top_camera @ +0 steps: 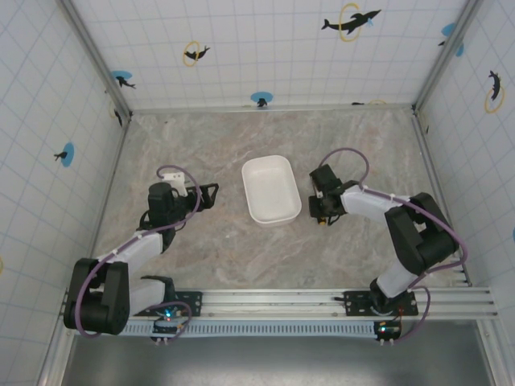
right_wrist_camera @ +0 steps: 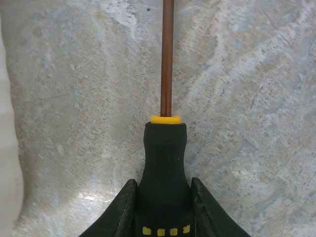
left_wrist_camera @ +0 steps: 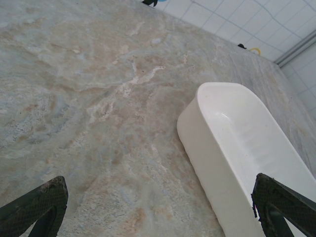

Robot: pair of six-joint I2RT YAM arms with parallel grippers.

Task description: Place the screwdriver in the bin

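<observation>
- Count of task things: one screwdriver (right_wrist_camera: 163,163) and one bin (top_camera: 269,189).
- One bin only, a shallow white tray on the marbled table (top_camera: 354,145), about midway between my two grippers. Its white floor shows bare from above.
- One screwdriver, and it is outside the bin, just to the bin's right, in my right gripper (right_wrist_camera: 163,181).
- My right gripper's two fingers (right_wrist_camera: 123,212) are pressed against the black handle, one on each side, pinching it well behind the yellow collar. Four small yellow squares show on the handle between them.
- One thin shaft runs straight out from the collar, away from my right wrist and over the table. Its tip is cut off at the picture's edge, so I cannot tell whether it touches the table.
- In my right wrist view the bin's white wall (right_wrist_camera: 7,148) lies along the left edge, near the handle but apart from it.
- From above, my right gripper (top_camera: 322,207) sits close beside the bin's right rim.
- My left gripper (left_wrist_camera: 159,180) is on the bin's left, with its two fingers (left_wrist_camera: 44,202) spread wide and nothing between them.
- In my left wrist view the bin (left_wrist_camera: 237,148) lies ahead and to the right, its near corner in front of my right-hand finger.
- From above, my left gripper (top_camera: 211,193) points toward the bin's left rim, near it but not touching.
</observation>
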